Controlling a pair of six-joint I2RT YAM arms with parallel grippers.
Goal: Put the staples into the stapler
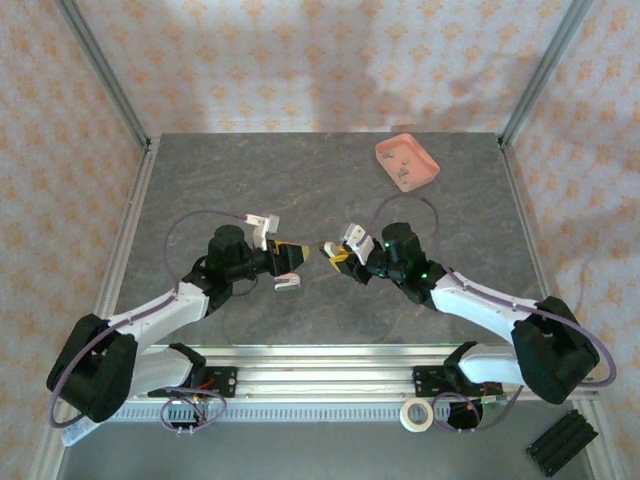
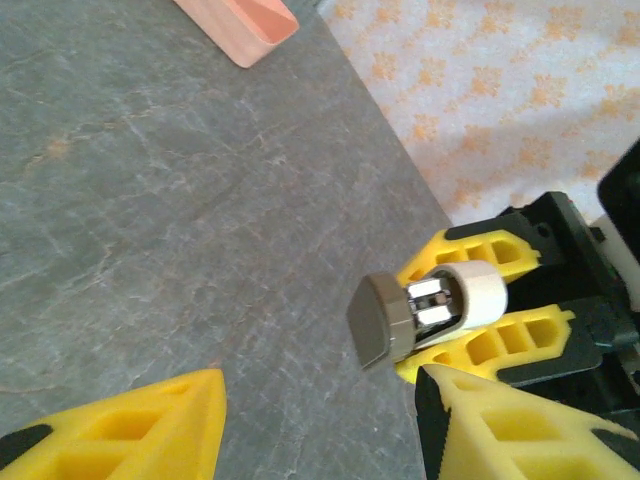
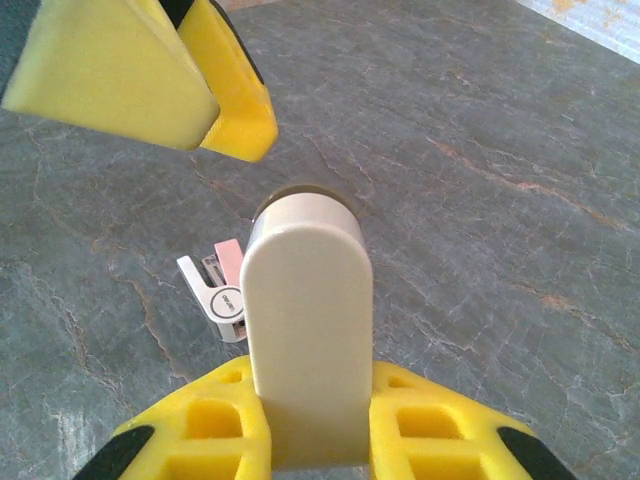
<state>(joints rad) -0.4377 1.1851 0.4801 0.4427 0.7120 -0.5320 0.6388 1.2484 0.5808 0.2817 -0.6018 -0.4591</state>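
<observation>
My right gripper (image 1: 337,257) is shut on a cream mini stapler (image 3: 305,320) and holds it above the table's middle. The stapler's grey end cap (image 2: 378,320) and shiny metal channel (image 2: 436,300) point at my left gripper (image 1: 296,266). In the left wrist view, my left gripper (image 2: 320,400) stands open with nothing between its yellow fingers (image 2: 140,430), and the stapler's end is just ahead of them. The staples (image 1: 404,172), tiny grey pieces, lie in the salmon-pink tray (image 1: 424,160) at the back right.
A second white-and-pink mini stapler (image 1: 262,228) lies on the grey table (image 1: 200,190) on the near-rail side of my left gripper; the same stapler (image 3: 222,297) is on the table below the held one. A tape roll (image 1: 416,414) sits by the near rail.
</observation>
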